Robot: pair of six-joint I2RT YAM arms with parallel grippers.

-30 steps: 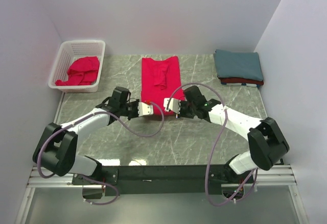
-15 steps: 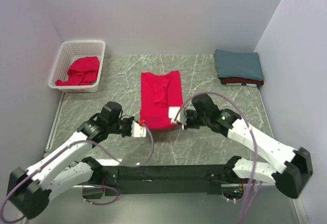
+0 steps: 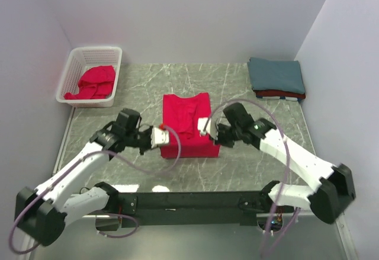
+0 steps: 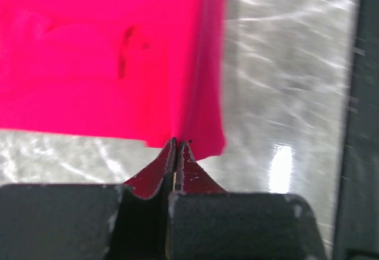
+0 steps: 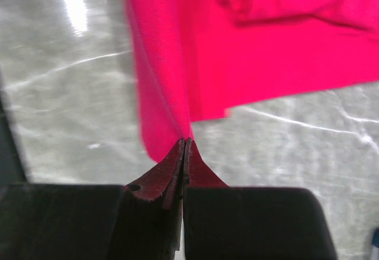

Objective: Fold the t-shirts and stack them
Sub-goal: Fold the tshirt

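Left claw [image 4: 176, 144] and right claw [image 5: 185, 141] are each pinched tight on a near corner of the bright red t-shirt [image 3: 188, 118], which lies at the middle of the bench [image 3: 254, 153], holding its hem raised and level, likely for an even fold.

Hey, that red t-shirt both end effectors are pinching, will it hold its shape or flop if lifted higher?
Likely floppy: the red t-shirt drapes in folds from where the left end effector and right end effector pinch its edge. Probably light, since mere pinches carry it. Held only at two points, it may sag between them.
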